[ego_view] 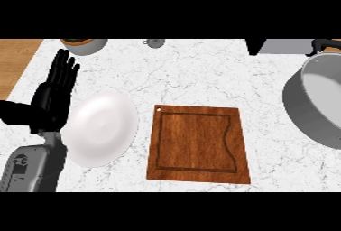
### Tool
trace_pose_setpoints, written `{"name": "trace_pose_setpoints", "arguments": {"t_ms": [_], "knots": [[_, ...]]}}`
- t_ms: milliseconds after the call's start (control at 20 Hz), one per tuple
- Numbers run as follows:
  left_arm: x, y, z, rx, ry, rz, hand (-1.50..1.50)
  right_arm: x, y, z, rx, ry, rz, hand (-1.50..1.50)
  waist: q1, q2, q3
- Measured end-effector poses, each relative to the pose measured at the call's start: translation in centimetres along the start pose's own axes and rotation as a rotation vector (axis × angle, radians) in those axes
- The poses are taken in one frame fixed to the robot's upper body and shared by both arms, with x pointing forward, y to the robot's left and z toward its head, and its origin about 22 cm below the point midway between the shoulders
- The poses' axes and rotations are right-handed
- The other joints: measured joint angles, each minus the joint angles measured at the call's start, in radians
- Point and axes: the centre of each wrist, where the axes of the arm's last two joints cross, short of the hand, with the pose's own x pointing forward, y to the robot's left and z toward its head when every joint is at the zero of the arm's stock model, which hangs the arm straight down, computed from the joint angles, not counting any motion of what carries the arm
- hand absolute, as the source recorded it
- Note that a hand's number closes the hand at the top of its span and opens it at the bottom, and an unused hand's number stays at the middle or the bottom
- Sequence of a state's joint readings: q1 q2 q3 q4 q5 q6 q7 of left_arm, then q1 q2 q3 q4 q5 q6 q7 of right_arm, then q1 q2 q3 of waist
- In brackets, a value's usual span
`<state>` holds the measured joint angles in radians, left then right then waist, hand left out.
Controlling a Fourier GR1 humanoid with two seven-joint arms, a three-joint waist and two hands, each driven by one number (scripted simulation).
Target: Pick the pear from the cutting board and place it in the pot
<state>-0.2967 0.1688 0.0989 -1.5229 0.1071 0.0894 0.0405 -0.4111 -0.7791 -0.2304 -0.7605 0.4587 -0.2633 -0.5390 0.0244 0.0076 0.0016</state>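
Observation:
The wooden cutting board [198, 143] lies in the middle of the marble counter, and its top is bare. No pear shows anywhere in the head view. The grey pot [301, 108] stands at the right edge, partly cut off by the view, and the part of its inside that I see holds nothing. My left hand [50, 97] rests at the far left with its fingers straight and pointing up, well away from the board. My right hand does not show.
A white plate [100, 128] sits between my left hand and the board. Along the far edge are a bowl [85, 44], a small grey object [154, 43] and a dark appliance [283, 46]. A wooden surface [16, 58] borders the counter at top left.

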Motion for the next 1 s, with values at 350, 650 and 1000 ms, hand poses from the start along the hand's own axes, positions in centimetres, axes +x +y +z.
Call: {"name": "trace_pose_setpoints", "arguments": {"t_ms": [350, 650, 1000], "knots": [[0.5, -0.1, -0.9, -0.010, -0.001, 0.006, 0.00, -1.2, 2.2, -0.3, 0.199, 0.099, -0.132, -1.50, 0.012, 0.005, 0.001], [0.4, 0.3, -0.5, -0.002, -0.003, 0.003, 0.00, -1.3, 3.5, -0.6, 0.248, 0.007, -0.235, -1.50, 0.008, 0.004, 0.002], [0.2, 0.3, -0.2, 0.005, 0.002, 0.006, 0.00, -1.5, 2.8, -1.2, 0.152, -0.002, -0.489, -1.50, -0.004, -0.001, 0.001]]}}
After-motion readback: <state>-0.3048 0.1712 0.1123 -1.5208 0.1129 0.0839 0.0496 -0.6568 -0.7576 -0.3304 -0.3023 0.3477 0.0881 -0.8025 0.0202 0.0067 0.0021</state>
